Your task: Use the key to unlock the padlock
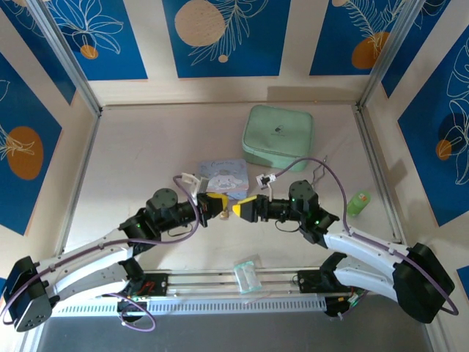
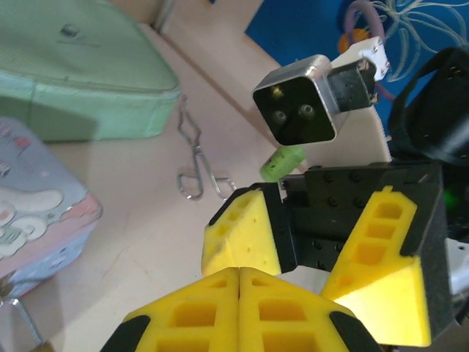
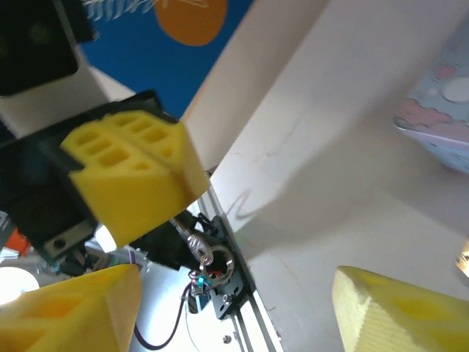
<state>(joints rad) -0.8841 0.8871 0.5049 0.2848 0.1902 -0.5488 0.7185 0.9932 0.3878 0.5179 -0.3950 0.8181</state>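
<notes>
Left tool (image 2: 239, 293) pressed together, right tool (image 3: 236, 282) spread, tiny padlock (image 1: 224, 215) between their tips, long axis indiscernible.

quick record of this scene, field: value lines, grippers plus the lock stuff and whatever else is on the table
left gripper: shut, facing the right gripper; cannot tell if it pinches the key
right gripper: open, nothing between its fingers
padlock: small brass speck on the table, below the two sets of fingertips
tin: just behind the grippers
pouch: green, far centre
packet: clear, near edge by the rail
bottle: green, right side
</notes>
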